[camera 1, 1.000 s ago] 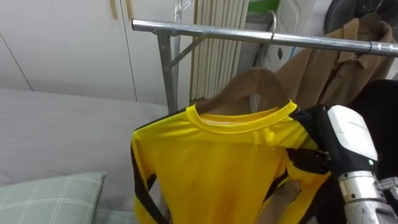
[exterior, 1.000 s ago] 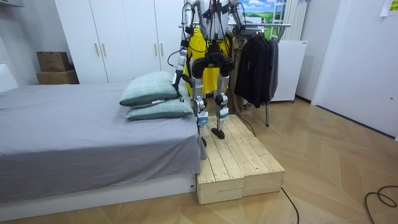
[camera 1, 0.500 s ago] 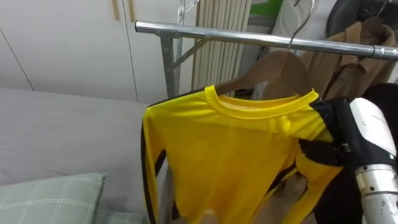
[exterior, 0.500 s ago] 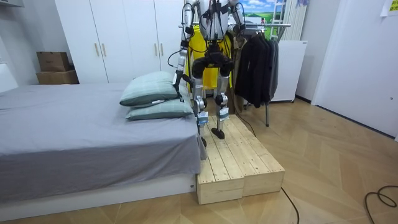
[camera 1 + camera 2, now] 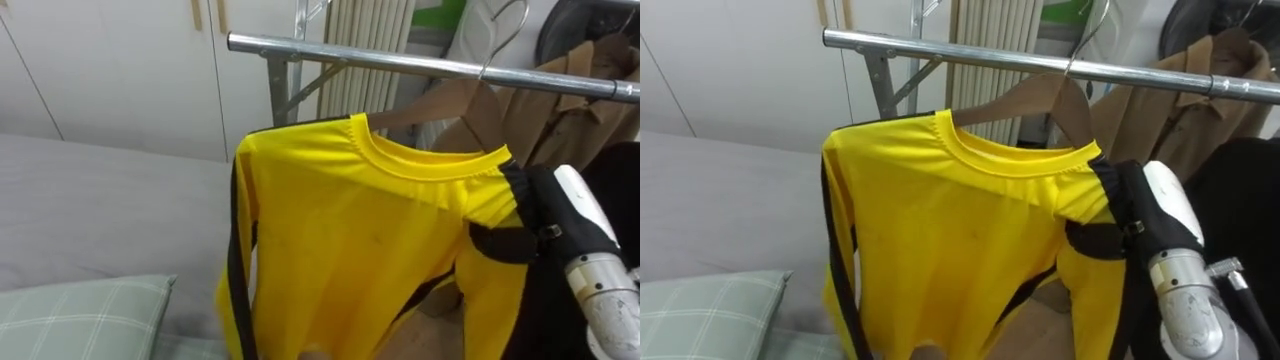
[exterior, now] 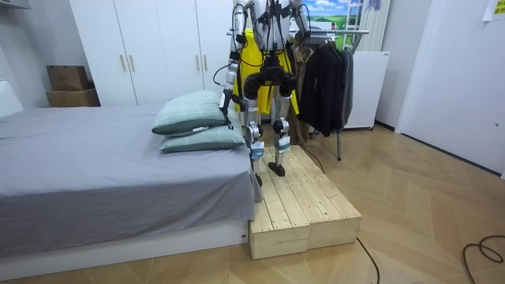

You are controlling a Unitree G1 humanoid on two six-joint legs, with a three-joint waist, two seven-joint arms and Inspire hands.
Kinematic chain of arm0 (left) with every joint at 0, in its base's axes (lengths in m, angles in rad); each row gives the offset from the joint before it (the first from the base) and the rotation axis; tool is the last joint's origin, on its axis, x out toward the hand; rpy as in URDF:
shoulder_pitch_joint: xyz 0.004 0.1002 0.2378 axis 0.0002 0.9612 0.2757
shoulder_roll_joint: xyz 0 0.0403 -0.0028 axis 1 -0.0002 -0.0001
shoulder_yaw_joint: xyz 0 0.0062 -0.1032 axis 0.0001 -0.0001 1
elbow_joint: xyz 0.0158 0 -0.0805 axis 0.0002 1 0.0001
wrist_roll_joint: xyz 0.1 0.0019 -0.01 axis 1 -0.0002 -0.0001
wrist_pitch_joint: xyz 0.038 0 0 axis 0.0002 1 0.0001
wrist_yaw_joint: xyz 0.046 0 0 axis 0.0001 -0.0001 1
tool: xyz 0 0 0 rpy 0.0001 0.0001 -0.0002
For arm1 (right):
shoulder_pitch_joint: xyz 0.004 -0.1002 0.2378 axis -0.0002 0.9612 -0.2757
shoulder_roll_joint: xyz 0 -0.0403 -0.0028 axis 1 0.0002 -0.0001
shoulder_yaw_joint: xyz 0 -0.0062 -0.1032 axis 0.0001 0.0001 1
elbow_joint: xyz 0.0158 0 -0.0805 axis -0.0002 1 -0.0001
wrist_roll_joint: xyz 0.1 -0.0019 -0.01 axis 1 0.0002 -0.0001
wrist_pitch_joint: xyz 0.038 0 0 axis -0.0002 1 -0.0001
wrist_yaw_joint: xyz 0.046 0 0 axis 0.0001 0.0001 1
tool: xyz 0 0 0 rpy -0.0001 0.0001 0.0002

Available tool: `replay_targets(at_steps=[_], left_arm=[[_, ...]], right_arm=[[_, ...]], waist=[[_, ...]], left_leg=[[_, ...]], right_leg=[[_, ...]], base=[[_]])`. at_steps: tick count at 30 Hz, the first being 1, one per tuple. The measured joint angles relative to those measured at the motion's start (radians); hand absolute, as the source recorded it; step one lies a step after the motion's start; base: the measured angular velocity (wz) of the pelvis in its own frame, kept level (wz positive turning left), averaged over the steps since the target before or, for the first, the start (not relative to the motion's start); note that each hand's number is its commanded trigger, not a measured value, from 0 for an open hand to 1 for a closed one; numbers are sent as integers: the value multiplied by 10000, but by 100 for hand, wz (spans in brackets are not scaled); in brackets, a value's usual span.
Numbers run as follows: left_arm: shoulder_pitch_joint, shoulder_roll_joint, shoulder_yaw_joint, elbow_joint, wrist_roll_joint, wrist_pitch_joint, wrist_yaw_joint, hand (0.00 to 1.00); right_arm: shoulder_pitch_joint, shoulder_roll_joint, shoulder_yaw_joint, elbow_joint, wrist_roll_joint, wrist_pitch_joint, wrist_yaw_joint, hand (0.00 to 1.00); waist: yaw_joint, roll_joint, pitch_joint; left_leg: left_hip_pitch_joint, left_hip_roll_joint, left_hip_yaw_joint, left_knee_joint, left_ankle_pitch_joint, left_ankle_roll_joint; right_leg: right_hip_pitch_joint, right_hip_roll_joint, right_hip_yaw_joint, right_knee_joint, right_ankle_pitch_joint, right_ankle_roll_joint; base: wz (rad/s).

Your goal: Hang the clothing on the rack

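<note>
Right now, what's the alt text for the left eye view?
The robot's right hand grips a yellow shirt on a wooden hanger, hook up at a metal clothes rail. A tan coat hangs beside it.

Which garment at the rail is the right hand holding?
The yellow long-sleeved shirt with black trim on the wooden hanger; the right hand grips its shoulder. The tan coat hangs free.

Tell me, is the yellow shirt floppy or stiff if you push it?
Probably floppy: the yellow shirt drapes in soft folds from its wooden hanger. Likely light too, since the right robot hand holds one shoulder.
</note>
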Motion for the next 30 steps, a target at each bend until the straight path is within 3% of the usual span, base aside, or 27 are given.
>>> replay_targets(at_steps=[11,18,23,30], left_arm=[[23,68,0,-25,236,-11,-55,0],[2,180,57,-41,381,-13,-236,0],[-6,279,62,-44,382,-13,-242,0],[-39,291,63,-44,387,-20,-331,0]], right_arm=[[-334,-515,-27,1156,-96,209,1221,100],[-995,-588,7,1785,-213,413,1453,100],[-1143,-588,242,2269,-539,623,1717,100],[-1342,-646,297,2795,-454,618,1872,100]], waist=[[-13,-59,-18],[25,-113,-24],[86,-277,-25],[170,-320,-23]], left_leg=[[3,-4,-202,-22,-6,-7],[1,1,-269,-37,3,-22],[-13,-1,-285,5,8,-21],[65,-27,-292,67,6,-18]], right_leg=[[-13,-30,-198,21,-75,-38],[-15,-44,-213,27,-96,-54],[25,-57,-212,21,-98,-57],[95,-44,-163,31,-109,-33]], base=[[3],[2],[0],[0]])
